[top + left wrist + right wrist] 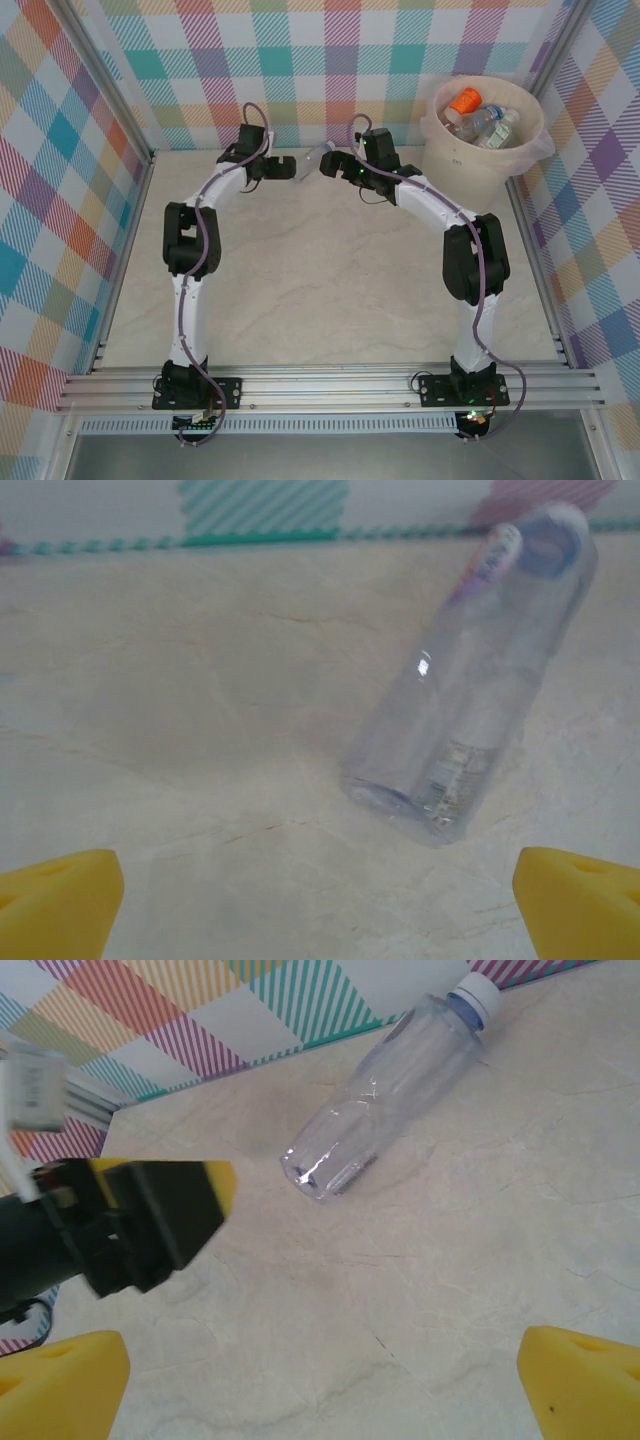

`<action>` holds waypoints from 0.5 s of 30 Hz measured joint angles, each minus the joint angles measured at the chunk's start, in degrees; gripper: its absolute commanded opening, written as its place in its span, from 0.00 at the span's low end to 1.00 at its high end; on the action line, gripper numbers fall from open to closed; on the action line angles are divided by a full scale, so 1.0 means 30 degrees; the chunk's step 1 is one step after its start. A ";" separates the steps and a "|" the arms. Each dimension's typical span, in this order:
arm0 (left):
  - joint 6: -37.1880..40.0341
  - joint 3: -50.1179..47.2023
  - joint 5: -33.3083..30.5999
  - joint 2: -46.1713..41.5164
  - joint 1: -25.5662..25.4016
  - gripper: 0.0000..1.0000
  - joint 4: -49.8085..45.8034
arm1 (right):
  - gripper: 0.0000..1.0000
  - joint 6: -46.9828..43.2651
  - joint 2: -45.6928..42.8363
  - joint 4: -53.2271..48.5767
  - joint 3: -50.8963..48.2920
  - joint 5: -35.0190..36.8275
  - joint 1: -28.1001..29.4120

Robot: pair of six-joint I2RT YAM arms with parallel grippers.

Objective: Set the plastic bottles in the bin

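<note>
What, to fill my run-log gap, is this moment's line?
left gripper open | right gripper open | bottle lying between them, ungrasped | bin holds bottles

Left hand (289,166) and right hand (328,166) both spread wide, facing each other, seemingly almost tip-to-tip.

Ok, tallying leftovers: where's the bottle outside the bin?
Top view: the clear bottle lies near the back wall, between the left tool and right tool, left of the bin.

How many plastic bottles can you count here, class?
4: one bottle lying on the table; three in the bin, an orange-labelled one and two clear ones. More may be hidden beneath.
</note>
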 measured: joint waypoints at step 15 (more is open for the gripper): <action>0.2856 0.8247 0.4087 0.6543 -0.0117 0.98 -0.2492 | 1.00 -0.0794 -0.0357 -0.0729 -0.0051 0.0969 -0.0175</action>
